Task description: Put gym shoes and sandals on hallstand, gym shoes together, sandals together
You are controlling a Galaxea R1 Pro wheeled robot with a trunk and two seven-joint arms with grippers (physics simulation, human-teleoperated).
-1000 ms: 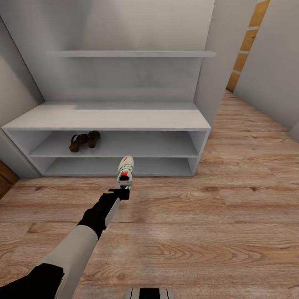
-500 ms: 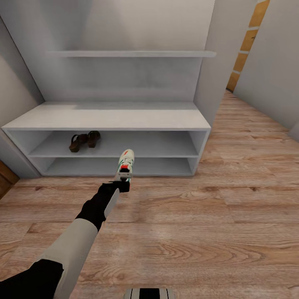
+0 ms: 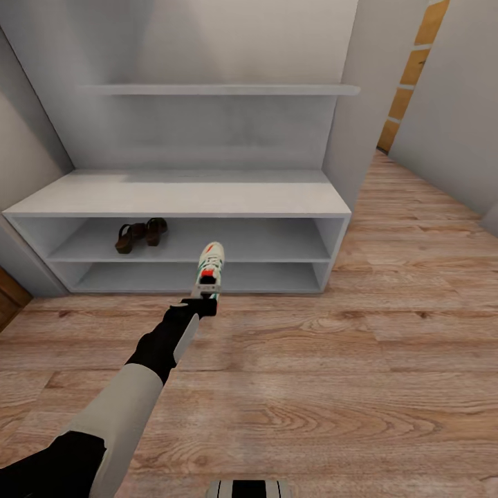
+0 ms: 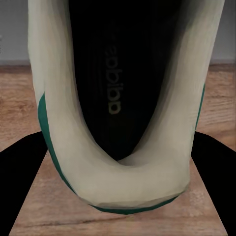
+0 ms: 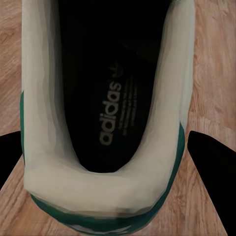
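One gym shoe point(image 3: 210, 265), cream with green stripes and a red-orange tongue, hangs just above the corridor floor point(image 3: 332, 373) in front of the hallstand point(image 3: 180, 196), toe toward its lower shelf. My left gripper point(image 3: 201, 301) is shut on its heel; in the left wrist view that gym shoe point(image 4: 123, 169) sits between the black fingers point(image 4: 22, 187). In the right wrist view another gym shoe point(image 5: 98, 189) is clamped at its heel in my right gripper point(image 5: 110, 169), over the wood floor. The two sandals point(image 3: 140, 235) stand side by side at the left of the upper open shelf.
The hallstand's side panel point(image 3: 353, 117) rises at the right, with a corridor opening and a grey wall point(image 3: 449, 117) beyond it. A long upper shelf point(image 3: 221, 89) spans the back panel. A brown wooden piece point(image 3: 8, 297) shows at the far left. The robot's base point(image 3: 249, 488) peeks in at the bottom.
My left arm has stretched forward, carrying the gym shoe a little closer to the rack's lower shelf. The sandals have not moved.
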